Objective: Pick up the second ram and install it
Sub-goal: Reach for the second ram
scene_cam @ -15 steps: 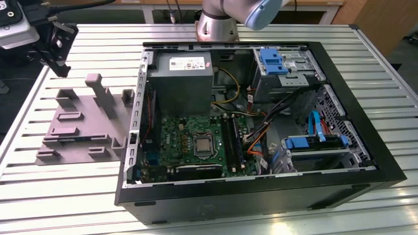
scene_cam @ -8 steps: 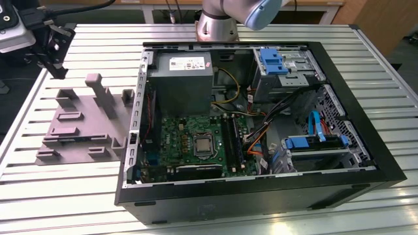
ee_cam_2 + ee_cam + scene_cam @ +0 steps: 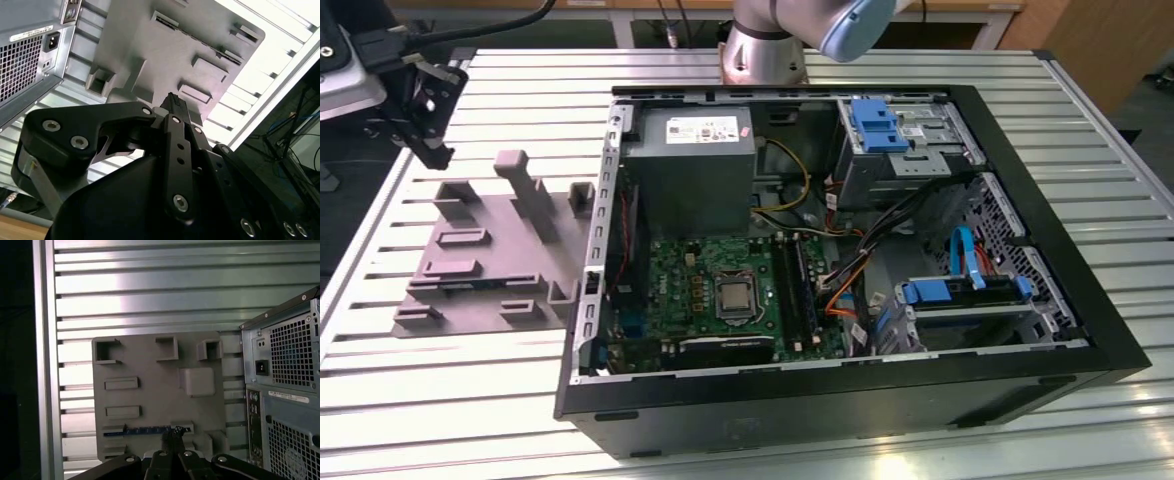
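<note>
In the first wrist view the second ram [image 3: 135,430], a thin dark stick with a bluish edge, lies in a long slot of the grey moulded holder [image 3: 155,390]. My gripper [image 3: 172,434] hangs above that end of the holder with its fingers together and nothing between them. The second wrist view shows the shut fingertips [image 3: 172,102] over the holder [image 3: 185,45]. In the exterior view the gripper [image 3: 438,152] is high at the exterior view's left, above the holder [image 3: 494,265]. The open computer case [image 3: 1067,330] shows long black memory slots [image 3: 795,285] on its green board.
The case lies on its side on a ribbed aluminium table [image 3: 440,400], right beside the holder. A silver power-supply box [image 3: 691,160], blue drive brackets [image 3: 947,292] and loose cables fill the case. The holder's upright posts [image 3: 520,185] stand near the gripper.
</note>
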Action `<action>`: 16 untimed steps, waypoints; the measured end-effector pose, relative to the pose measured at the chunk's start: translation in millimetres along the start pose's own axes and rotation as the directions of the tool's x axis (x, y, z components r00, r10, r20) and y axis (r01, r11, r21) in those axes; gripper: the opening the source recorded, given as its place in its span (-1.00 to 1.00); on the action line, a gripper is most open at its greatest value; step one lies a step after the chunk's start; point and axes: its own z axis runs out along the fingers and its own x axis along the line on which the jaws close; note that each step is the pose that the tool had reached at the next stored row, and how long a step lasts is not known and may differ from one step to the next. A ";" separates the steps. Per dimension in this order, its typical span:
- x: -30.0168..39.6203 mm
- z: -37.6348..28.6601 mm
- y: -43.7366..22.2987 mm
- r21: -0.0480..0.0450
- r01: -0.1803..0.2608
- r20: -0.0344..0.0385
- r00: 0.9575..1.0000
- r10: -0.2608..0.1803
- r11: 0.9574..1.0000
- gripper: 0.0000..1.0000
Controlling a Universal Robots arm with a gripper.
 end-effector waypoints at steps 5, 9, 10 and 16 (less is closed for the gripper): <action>2.4 3.4 -2.3 0.000 0.000 0.000 1.000 0.000 1.000 -0.79; 4.3 6.2 -4.2 0.000 0.000 0.000 1.000 0.000 1.000 -0.79; 4.9 7.0 -4.7 0.000 0.000 0.000 1.000 0.000 1.000 -0.79; 7.8 11.3 -7.6 0.000 0.000 0.000 1.000 0.000 1.000 -0.79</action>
